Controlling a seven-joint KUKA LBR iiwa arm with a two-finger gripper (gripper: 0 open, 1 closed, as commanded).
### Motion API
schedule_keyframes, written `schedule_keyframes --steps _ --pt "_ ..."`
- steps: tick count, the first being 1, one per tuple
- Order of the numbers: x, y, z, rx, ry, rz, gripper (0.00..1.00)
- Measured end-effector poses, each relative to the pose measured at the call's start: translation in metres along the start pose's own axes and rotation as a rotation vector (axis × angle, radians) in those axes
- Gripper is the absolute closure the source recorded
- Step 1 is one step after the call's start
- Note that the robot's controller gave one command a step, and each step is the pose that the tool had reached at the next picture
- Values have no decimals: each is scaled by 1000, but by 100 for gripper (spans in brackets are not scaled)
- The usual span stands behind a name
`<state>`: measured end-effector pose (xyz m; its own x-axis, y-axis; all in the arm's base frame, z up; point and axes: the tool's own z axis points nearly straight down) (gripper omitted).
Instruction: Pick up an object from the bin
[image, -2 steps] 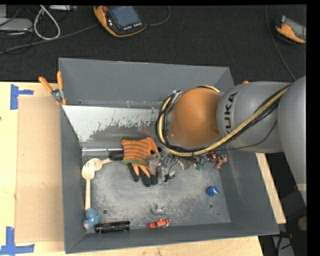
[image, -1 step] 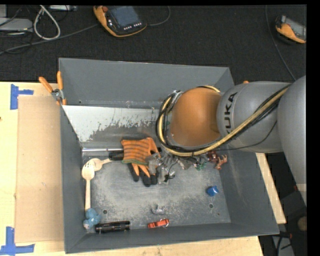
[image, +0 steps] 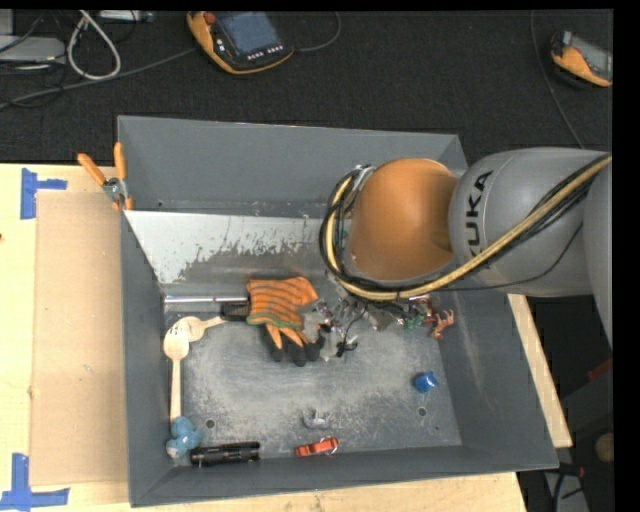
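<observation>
Hand (image: 338, 333) hangs low in the bin (image: 250, 165), under the orange wrist cover (image: 400, 220); whether it is spread or pressed together cannot be told. Orange-striped glove (image: 278, 303) lies just beside it, away from the arm, so the low placement probably suits a grasp there. Blue cap (image: 425, 381) lies well apart.

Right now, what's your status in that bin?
Tool low beside orange-striped glove, mid-bin. Wooden spoon left, small blue piece right, both well apart.
</observation>
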<state>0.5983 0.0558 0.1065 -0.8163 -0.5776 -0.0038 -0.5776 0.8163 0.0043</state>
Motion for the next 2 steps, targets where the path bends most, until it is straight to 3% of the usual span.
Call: schedule_keyframes --steps 2 --pt "-3 -1 -79 7 -10 1 100"
